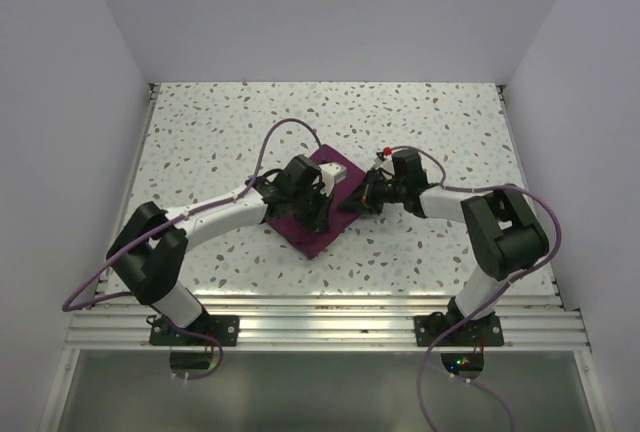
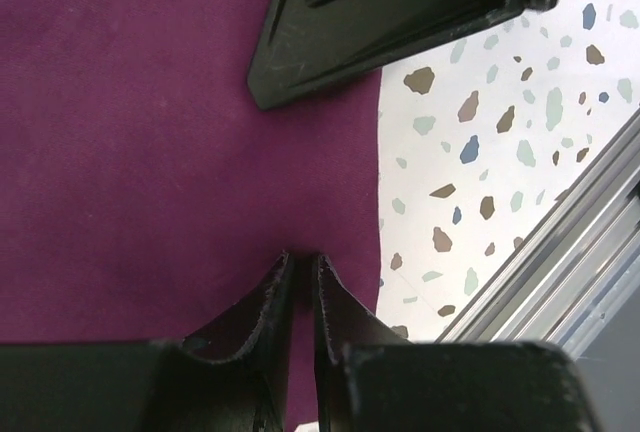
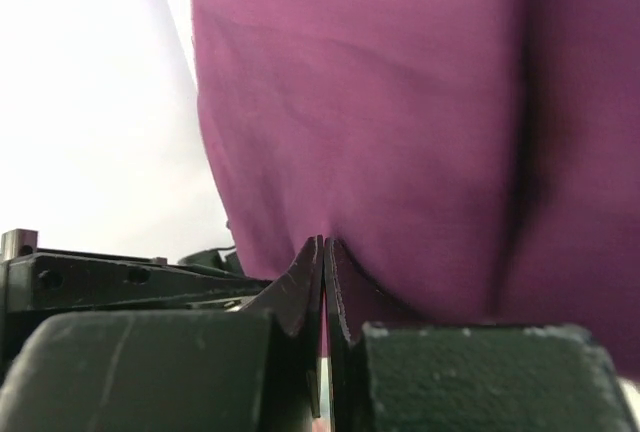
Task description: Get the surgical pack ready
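The dark-purple cloth lies mostly flat in the middle of the table. My left gripper is shut, pinching the cloth near its edge. My right gripper is shut on the cloth's right side, and a raised fold of the cloth fills the right wrist view. The small white piece above the cloth is the camera on my left gripper. The steel tray, scissors and tweezers are hidden.
The speckled white table lies all around. A right gripper finger lies on the cloth close above my left fingertips. The aluminium rail runs along the near edge. White walls close in three sides.
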You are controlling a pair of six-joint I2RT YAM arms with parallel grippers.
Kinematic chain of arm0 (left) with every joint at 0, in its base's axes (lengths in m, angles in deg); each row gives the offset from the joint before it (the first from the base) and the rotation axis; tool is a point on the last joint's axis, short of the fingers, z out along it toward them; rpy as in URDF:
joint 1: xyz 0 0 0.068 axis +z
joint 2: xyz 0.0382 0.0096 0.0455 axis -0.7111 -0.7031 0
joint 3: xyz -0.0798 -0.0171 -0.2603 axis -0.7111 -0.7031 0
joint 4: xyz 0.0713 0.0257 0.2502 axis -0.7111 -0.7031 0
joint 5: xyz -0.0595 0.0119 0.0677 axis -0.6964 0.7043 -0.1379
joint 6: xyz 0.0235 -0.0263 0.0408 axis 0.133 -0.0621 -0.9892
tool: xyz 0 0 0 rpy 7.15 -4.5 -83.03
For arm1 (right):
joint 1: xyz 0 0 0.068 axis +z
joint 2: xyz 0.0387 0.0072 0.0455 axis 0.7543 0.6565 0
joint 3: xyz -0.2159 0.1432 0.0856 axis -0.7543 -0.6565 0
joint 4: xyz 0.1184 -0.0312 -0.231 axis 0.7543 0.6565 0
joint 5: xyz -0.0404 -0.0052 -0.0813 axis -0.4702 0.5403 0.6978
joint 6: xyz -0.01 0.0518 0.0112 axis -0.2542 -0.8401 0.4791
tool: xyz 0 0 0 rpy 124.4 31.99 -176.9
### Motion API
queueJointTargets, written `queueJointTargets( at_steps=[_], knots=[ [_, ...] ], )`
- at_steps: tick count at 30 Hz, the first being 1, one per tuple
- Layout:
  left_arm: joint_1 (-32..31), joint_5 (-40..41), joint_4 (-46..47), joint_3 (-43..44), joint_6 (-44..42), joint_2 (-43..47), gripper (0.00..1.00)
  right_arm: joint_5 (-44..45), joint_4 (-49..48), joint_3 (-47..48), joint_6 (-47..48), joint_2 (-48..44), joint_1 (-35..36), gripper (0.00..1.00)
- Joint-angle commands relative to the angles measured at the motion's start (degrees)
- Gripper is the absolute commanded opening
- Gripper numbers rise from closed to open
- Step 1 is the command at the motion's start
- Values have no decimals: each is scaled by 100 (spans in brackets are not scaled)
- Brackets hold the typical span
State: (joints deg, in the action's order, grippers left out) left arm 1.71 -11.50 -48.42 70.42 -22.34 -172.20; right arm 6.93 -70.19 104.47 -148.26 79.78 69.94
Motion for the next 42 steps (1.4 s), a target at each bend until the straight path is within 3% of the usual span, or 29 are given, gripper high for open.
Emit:
queueJointTargets(
  at_steps=[1,5,9,17,22,24,29,32,33,34,36,38,39,40,41,42],
  knots=[
    [11,150,-468,322,-114,319,17,39,1188,610,784,-499,-5,0],
    [11,-79,-416,340,61,407,18,-75,1524,637,803,-887,-5,0],
    [11,-228,-249,182,202,311,18,-260,1033,68,522,-1010,12,0],
    [11,-334,-82,-292,422,240,17,-637,-258,-742,293,-308,30,0],
    [11,-62,-239,-399,405,319,15,-542,-138,-673,451,-245,12,0],
    [11,78,-319,-320,370,450,15,-411,405,-411,617,-482,21,0],
    [11,255,-784,163,369,889,20,336,3406,845,2075,-1158,21,0],
    [20,404,-1083,462,413,1171,26,775,4490,1312,2542,-1379,30,2],
    [11,491,-1197,524,422,1242,30,925,4730,1392,2656,-1466,21,5],
    [20,553,-1224,559,440,1321,31,1274,4958,1463,2710,-1502,21,21],
    [64,702,-1285,621,475,1479,34,1506,5382,1516,2754,-1581,21,24],
    [177,843,-1408,621,545,1602,35,1743,5496,1402,2719,-1739,21,32],
    [248,922,-1418,586,571,1664,41,1883,5566,1376,2667,-1853,21,39],
    [335,949,-1409,525,615,1725,44,2024,5671,1375,2631,-1915,30,66],
    [562,984,-1391,368,737,1882,48,2321,5890,1358,2614,-1976,21,85],
    [704,984,-1330,279,800,1971,61,2463,5988,1366,2692,-2064,30,99]
  ],
)
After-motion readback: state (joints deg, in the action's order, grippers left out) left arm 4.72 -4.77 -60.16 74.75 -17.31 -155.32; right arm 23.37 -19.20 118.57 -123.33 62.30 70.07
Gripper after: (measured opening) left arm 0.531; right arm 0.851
